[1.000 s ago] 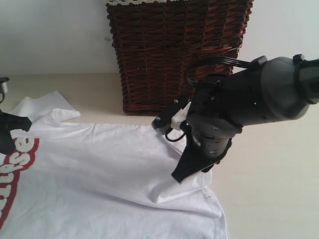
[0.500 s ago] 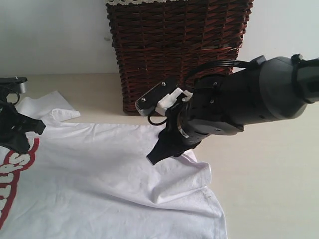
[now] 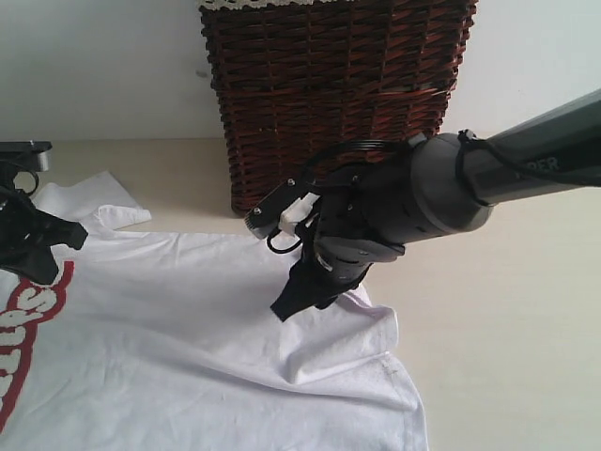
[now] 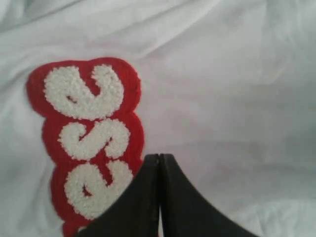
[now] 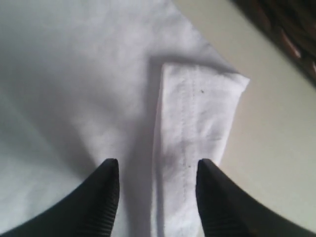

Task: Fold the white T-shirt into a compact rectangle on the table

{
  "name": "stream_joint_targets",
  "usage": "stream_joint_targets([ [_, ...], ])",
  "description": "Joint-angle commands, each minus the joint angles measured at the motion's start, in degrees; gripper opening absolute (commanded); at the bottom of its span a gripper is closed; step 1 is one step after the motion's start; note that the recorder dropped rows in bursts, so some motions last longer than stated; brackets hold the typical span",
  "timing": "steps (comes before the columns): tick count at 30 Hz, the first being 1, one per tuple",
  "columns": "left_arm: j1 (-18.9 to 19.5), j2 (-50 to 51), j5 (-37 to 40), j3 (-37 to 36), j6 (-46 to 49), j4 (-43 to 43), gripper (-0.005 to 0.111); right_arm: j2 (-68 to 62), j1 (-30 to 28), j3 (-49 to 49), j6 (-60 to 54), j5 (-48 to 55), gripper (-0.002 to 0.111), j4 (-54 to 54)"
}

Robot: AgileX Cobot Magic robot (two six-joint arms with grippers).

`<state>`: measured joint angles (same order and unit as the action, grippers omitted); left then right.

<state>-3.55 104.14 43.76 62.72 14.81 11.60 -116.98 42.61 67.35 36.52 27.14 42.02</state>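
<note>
The right gripper [image 5: 157, 170] is right over the shirt [image 3: 188, 319]'s folded flap [image 5: 197, 113], jaws parted, empty. The left gripper [image 4: 159, 163] is closed on nothing. That fold looks laid.

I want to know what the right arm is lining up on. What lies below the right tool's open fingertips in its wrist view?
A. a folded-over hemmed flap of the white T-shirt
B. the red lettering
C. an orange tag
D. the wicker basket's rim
A: in the right wrist view, the right tool stands open over a hemmed flap of the white T-shirt, doubled over onto the cloth.
</note>
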Motion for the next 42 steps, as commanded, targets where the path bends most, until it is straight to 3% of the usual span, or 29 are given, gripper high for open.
stream_joint_targets([
  [1,-0.31,-0.38,-0.79,-0.07,0.19,-0.17,0.000,0.10,-0.31,0.48,0.08,1.84,0.042,2.02],
  [6,-0.31,-0.38,-0.43,-0.07,0.19,-0.17,0.000,-0.04,-2.33,0.48,4.15,4.15,0.021,3.93],
  [15,-0.31,-0.38,-0.66,-0.07,0.19,-0.17,0.000,-0.65,-2.46,0.48,2.62,5.29,0.030,5.28],
  [21,-0.31,-0.38,-0.43,-0.07,0.07,-0.17,0.000,-1.39,-3.86,0.48,2.24,8.56,0.000,7.45],
  [33,-0.31,-0.38,-1.24,-0.07,0.07,-0.17,0.000,-1.51,-11.47,0.48,5.11,13.00,0.000,7.78],
  [42,-0.31,-0.38,-7.25,-0.07,-0.03,-0.87,0.000,5.60,-11.32,0.48,1.91,3.67,0.000,2.18],
])
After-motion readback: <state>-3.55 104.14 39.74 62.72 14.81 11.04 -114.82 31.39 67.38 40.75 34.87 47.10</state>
